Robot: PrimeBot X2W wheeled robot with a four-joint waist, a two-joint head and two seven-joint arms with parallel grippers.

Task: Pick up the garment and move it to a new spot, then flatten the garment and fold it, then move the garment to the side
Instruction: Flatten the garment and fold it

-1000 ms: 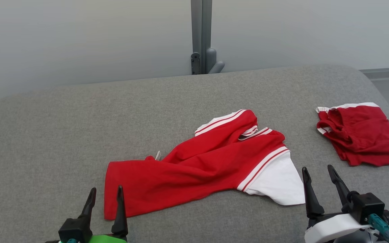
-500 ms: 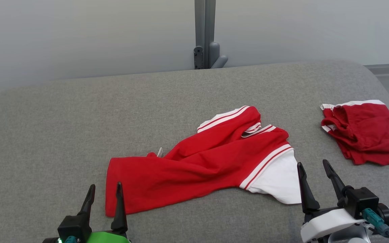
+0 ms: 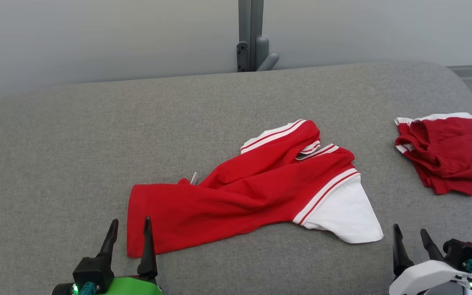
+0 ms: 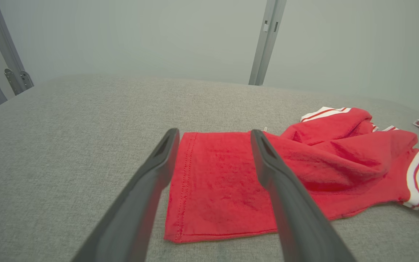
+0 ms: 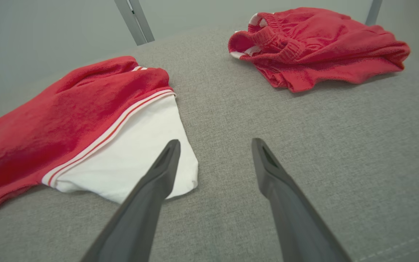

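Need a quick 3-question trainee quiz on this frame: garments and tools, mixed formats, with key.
1. True or false: the left tool is shut on the red and white shirt.
2. Where does the second red garment lie?
A) on top of the shirt
B) apart from the shirt, toward the robot's right
C) between the left tool's fingers
3. Fill in the colour: the end of the shirt nearest the right tool is ___.

Key:
1. False. It is open, with its fingertips at the shirt's near red corner and gripping nothing.
2. B
3. white
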